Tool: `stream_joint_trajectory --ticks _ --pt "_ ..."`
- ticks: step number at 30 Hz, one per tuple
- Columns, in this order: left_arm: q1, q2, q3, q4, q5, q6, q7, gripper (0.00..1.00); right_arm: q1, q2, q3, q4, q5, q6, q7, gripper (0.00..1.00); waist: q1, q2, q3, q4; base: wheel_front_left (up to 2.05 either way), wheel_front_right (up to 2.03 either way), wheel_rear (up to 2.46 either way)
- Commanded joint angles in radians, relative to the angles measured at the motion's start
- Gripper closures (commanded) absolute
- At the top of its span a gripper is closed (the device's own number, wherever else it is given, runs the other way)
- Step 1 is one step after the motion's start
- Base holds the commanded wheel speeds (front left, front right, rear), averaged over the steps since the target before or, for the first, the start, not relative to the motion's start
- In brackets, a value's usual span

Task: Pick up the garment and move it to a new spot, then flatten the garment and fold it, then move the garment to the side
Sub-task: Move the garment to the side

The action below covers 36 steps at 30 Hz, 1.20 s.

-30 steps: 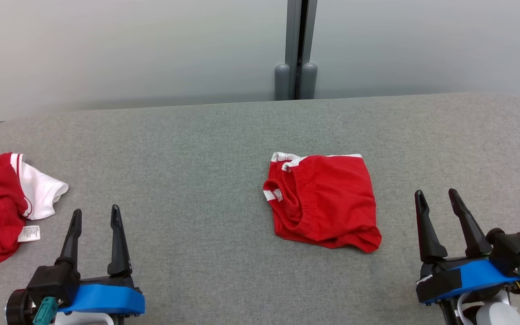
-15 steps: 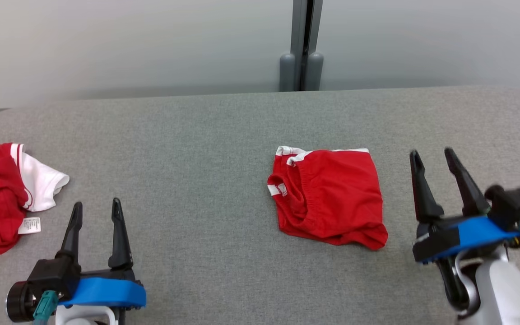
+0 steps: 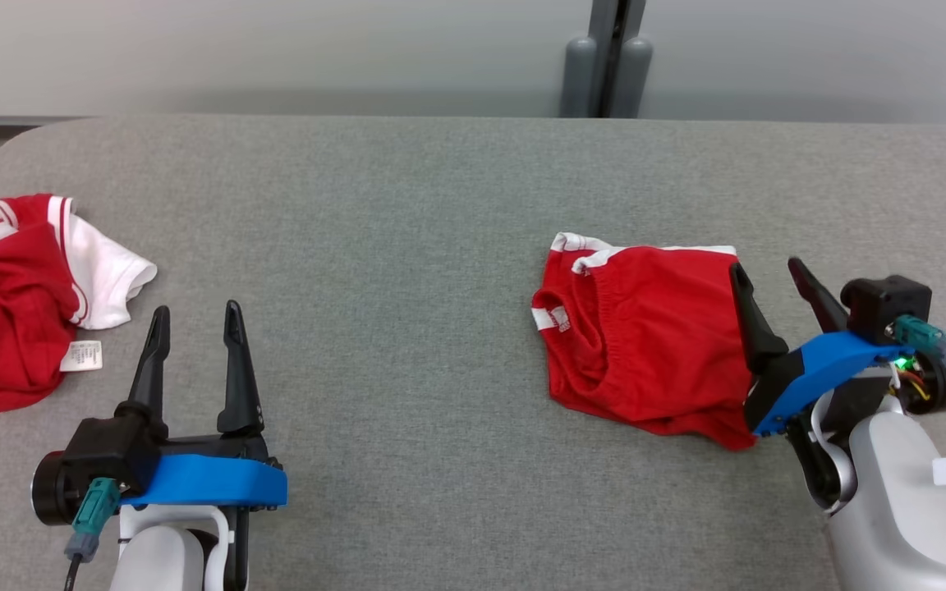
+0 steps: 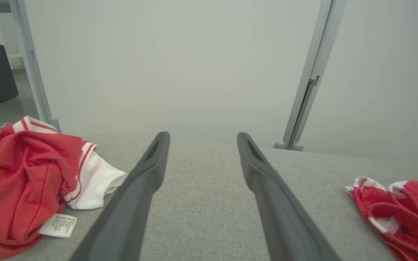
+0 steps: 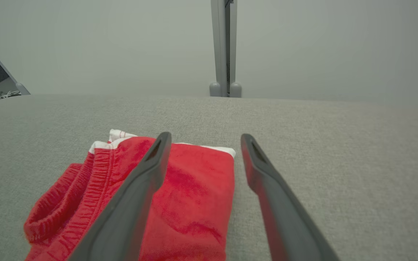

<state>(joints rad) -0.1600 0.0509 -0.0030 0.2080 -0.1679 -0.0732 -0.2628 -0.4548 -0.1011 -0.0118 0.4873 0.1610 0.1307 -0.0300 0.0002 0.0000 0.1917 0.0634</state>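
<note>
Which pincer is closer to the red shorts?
Right. The right pincer sits at the right edge of the red shorts; the left pincer is far off to their left.

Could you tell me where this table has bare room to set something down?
Widest bare stretch: between the crumpled shirt and the red shorts, beyond the left gripper. The table is bare along its far edge too. Crowded: the shorts' right edge, by the right gripper.

Red shorts (image 3: 645,336) with white trim lie folded on the grey table (image 3: 407,205).
</note>
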Motion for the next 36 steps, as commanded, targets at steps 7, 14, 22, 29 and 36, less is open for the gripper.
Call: stream_joint_trajectory --ticks 7,14,22,29,36 --pt "-0.028 -0.001 -0.007 -0.005 -0.015 0.009 -0.003 0.00 -0.033 -0.006 -0.016 0.202 0.011 0.000 -0.049 0.00 -0.0002 0.0000 0.040 0.031 0.00 0.00 0.00" --pt "-0.036 -0.001 -0.011 -0.003 -0.016 0.010 -0.003 0.00 -0.075 0.007 0.007 0.354 0.022 0.000 -0.076 0.00 -0.0002 0.0000 0.056 0.039 0.00 0.00 0.00" --pt "-0.041 -0.001 -0.006 0.000 -0.019 0.016 -0.003 0.00 -0.123 0.009 0.080 0.423 0.087 0.000 -0.133 1.00 -0.0002 0.0000 0.056 0.025 0.00 0.00 0.00" --pt "-0.037 -0.001 0.014 -0.017 -0.009 0.007 -0.003 0.00 -0.145 -0.062 0.125 0.403 0.108 0.000 -0.185 1.00 -0.0002 0.0000 0.069 -0.047 0.00 0.00 0.00" --pt "-0.057 0.000 0.021 -0.031 0.012 0.000 -0.002 0.00 -0.144 -0.159 0.116 0.366 0.133 0.000 -0.211 1.00 -0.0002 0.0000 0.105 -0.138 0.00 0.00 0.00"
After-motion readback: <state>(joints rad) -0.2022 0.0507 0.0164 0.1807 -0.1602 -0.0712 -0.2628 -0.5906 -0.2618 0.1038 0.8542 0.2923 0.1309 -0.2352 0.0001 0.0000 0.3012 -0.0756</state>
